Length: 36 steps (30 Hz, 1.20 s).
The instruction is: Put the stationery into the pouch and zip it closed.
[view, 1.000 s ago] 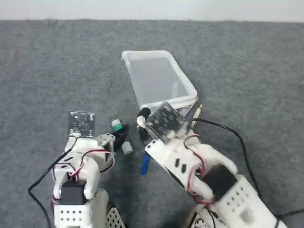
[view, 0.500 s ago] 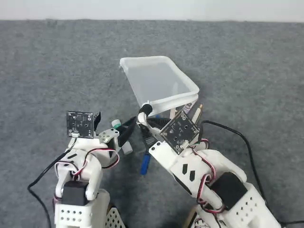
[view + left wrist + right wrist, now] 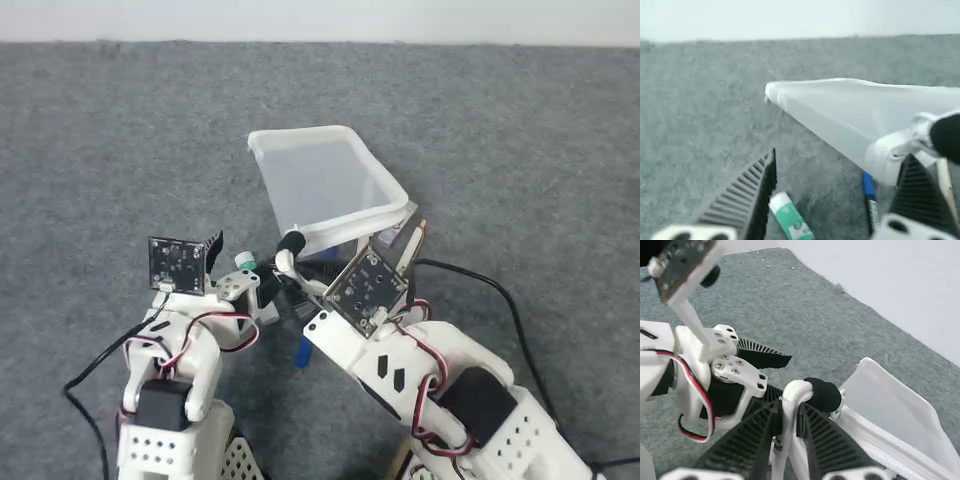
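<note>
The translucent white pouch (image 3: 325, 185) is tilted, its near edge raised off the grey mat. My right gripper (image 3: 288, 258) is shut on the pouch's zip pull (image 3: 815, 392), a white tab with a black knob. The left gripper (image 3: 840, 160) stands open just beside it, low over the mat. Between its fingers lie a green-and-white glue stick (image 3: 790, 220) and a blue pen (image 3: 870, 197). In the high view the glue stick (image 3: 244, 262) sits by the left gripper (image 3: 238, 275), and the blue pen (image 3: 305, 350) pokes out under the right arm.
A wooden pencil (image 3: 414, 245) lies on the mat beside the pouch's near right corner, partly under the right arm. Grey mat (image 3: 520, 150) stretches around the pouch on all sides. A black cable (image 3: 500, 290) runs along the right arm.
The right gripper has risen and shifted left, lifting the pouch's near edge higher. The left gripper has stayed open and come up beside the zip pull.
</note>
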Tool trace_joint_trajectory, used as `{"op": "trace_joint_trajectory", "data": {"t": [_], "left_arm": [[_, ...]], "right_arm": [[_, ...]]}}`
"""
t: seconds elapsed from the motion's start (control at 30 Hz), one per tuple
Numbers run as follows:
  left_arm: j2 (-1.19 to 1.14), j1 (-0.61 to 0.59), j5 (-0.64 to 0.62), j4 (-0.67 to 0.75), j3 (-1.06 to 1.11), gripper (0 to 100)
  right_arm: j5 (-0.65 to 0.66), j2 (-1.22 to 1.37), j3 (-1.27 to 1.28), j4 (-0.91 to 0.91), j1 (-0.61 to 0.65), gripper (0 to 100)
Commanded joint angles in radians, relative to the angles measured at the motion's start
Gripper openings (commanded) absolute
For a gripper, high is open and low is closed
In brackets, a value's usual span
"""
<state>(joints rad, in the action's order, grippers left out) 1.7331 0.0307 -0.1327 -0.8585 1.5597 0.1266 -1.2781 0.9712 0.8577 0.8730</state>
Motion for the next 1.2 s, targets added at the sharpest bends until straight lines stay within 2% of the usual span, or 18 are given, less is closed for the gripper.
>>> {"op": "trace_joint_trajectory", "data": {"t": [0.0,0.23,0.4,0.67,1.03,1.17], "left_arm": [[0.009,0.002,-0.014,0.043,-0.01,36],[0.008,0.002,0.043,0.123,0.048,29],[0.011,0.002,0.052,0.129,0.051,21],[0.012,0.0,0.097,0.109,0.018,1],[0.014,0.0,0.094,-0.014,-0.058,1],[0.014,-0.068,0.092,-0.012,-0.061,1]], "right_arm": [[-0.015,-0.044,-0.017,0.012,0.012,0.6],[-0.015,-0.045,-0.02,0.048,0.056,0.6],[-0.012,-0.041,-0.02,0.053,0.039,0.6],[-0.017,-0.035,-0.012,0.054,-0.059,0.6],[-0.012,-0.035,0.005,0.053,-0.154,0.6],[-0.012,-0.035,0.005,0.053,-0.211,0.6]]}}
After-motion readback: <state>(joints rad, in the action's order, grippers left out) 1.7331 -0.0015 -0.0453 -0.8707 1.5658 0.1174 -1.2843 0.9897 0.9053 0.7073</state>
